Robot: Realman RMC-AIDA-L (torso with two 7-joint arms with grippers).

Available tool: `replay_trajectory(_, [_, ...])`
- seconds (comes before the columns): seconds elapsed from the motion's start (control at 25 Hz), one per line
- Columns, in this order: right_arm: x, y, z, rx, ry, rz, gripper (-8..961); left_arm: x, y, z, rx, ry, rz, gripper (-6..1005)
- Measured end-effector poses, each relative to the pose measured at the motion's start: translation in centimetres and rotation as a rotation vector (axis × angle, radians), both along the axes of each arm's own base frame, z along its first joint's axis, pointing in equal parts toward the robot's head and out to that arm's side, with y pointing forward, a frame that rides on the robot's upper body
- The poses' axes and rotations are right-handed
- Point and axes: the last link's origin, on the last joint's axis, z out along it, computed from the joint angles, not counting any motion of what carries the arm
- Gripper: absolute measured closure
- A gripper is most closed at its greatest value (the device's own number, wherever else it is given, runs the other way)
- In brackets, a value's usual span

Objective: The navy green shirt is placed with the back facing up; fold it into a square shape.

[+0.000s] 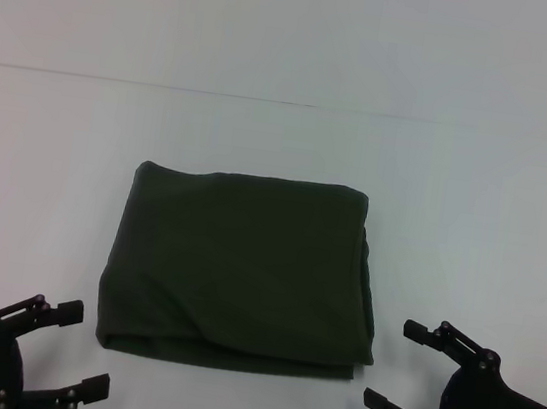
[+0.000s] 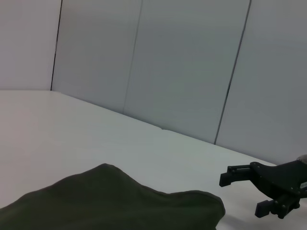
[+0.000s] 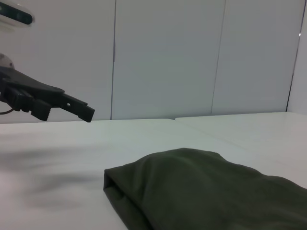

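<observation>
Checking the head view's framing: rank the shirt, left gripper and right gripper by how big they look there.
1. The navy green shirt, folded, by far the largest.
2 and 3. The right gripper and left gripper look alike; both are cut off by the frame's edge, so no ranking.

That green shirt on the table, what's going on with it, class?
The navy green shirt lies on the white table already folded into a roughly square bundle, plain side up. Neither gripper touches it. The left gripper sits open near the shirt's near left corner, and the right gripper sits open near its near right corner. The fold looks finished, or close to it.
</observation>
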Motion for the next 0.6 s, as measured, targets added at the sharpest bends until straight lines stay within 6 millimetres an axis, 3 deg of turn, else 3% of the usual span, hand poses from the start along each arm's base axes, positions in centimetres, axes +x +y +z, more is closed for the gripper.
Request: replay_trajectory(0.6, [-0.21,0.16,-0.34,0.007,0.016,-0.015,19,-0.19,0.38,-0.19,0.016,0.017,0.006,59])
